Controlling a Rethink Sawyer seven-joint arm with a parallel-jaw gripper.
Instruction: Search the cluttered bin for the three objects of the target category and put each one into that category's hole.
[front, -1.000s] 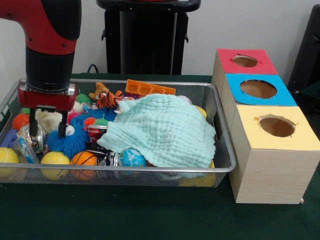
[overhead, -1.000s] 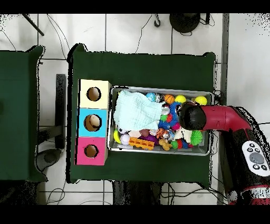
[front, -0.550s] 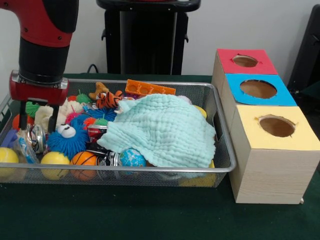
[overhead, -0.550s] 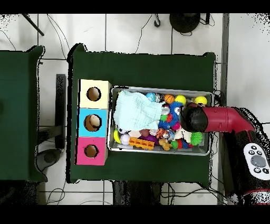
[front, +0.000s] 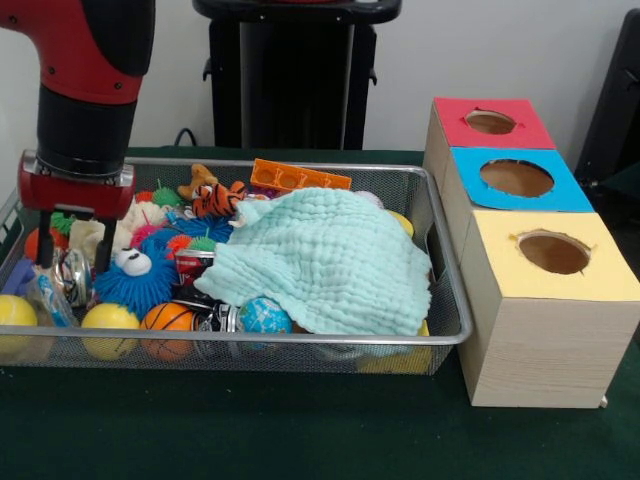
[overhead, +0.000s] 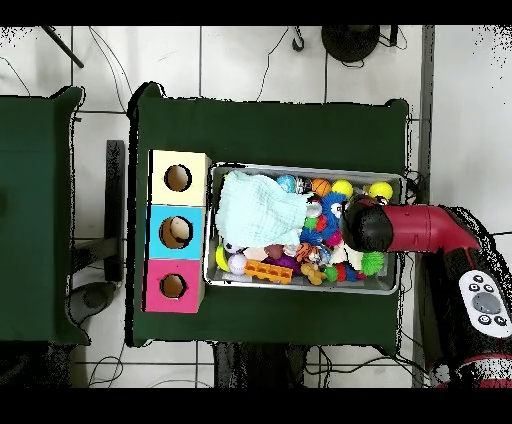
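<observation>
Since a second ago I have moved the arm (front: 85, 90) a little toward the bin's end farthest from the boxes; over the last half second it has barely shifted.

Green surface (front: 300, 430): carries the bin and the boxes side by side.

Row of three boxes (front: 540, 300): stands along one short end of the bin, touching or just beside it. Yellow top with its hole (front: 553, 252) toward the surface's front edge, blue hole (front: 516, 178) in the middle, red hole (front: 490, 122) at the rear.

Wire-mesh bin (front: 300, 340): holds the clutter. I cannot tell which three items form the target category; all the toys I see lie inside the bin.

Pale green cloth (front: 330, 260): crumpled over the half of the bin nearest the boxes, covering whatever lies below.

End effector (front: 72, 262): two dark fingers (front: 103, 252) apart, hanging down into the bin's far end with nothing between them, above a silvery wrapped item (front: 70, 275).

Smaller items: orange block (front: 298, 178) at the bin's rear wall; blue spiky ball with eyes (front: 135, 280) just beside the fingers; toy tiger (front: 215, 198) behind it; yellow ball (front: 108, 320), small basketball (front: 167, 320) and globe ball (front: 265, 316) along the front wall.
</observation>
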